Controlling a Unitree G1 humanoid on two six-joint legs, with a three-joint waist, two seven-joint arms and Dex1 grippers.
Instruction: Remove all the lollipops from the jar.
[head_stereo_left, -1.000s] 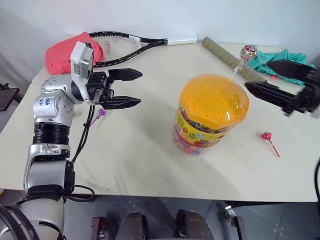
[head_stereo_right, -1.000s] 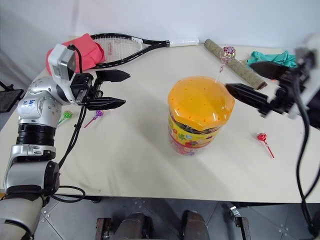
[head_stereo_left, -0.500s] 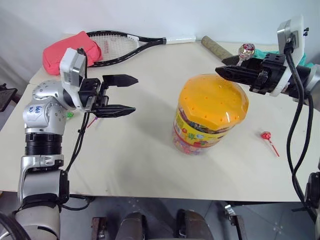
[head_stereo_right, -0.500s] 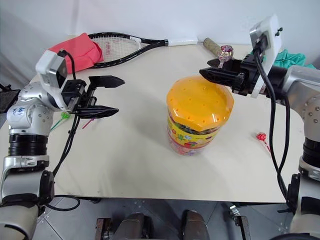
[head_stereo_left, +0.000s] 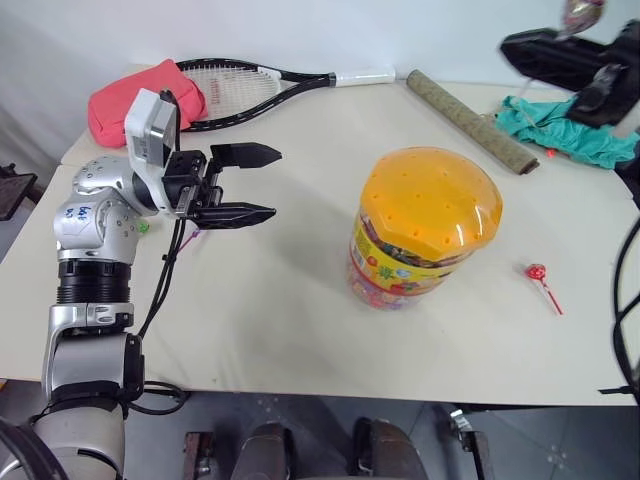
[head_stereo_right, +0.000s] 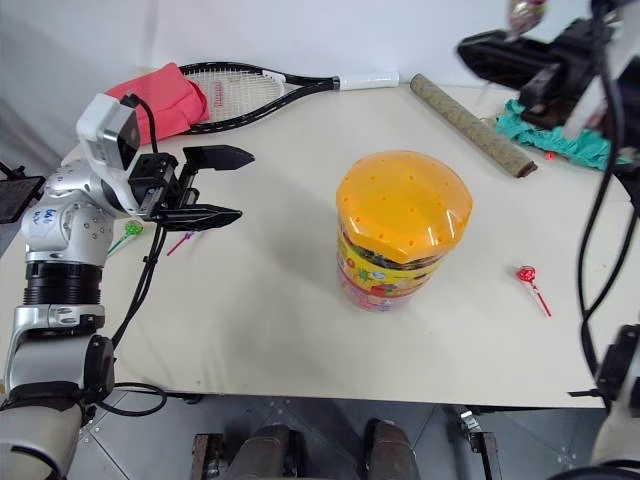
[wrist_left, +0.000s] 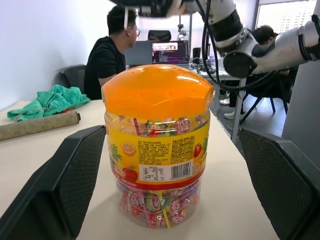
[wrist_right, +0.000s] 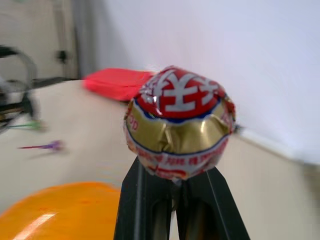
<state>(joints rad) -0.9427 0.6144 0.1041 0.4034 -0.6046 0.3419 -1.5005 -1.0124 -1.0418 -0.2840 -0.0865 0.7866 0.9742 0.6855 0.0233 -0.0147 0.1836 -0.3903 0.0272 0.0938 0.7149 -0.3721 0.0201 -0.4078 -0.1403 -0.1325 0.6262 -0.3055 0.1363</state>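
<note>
The jar (head_stereo_left: 425, 225), a clear tub with a domed orange lid and a yellow label, stands upright mid-table and is full of wrapped candies. High above the table's far right, my right gripper (head_stereo_left: 520, 48) is shut on the stick of a lollipop (wrist_right: 179, 125) with a red, gold and silver head. A red lollipop (head_stereo_left: 537, 272) lies on the table right of the jar. At the left lie a purple lollipop (wrist_right: 42, 146) and a green lollipop (head_stereo_right: 130, 230). My left gripper (head_stereo_left: 262, 182) hangs open left of the jar, pointing at it and holding nothing.
A tennis racket (head_stereo_left: 240, 85) and a red pouch (head_stereo_left: 135, 100) lie at the back left. A rolled grey mat (head_stereo_left: 470, 120) and a teal cloth (head_stereo_left: 570, 130) lie at the back right. A seated person (wrist_left: 107, 55) is beyond the table.
My right gripper closed on the lollipop that stuck up from the lid's far edge and lifted it up and away. The left gripper stayed open in place.
</note>
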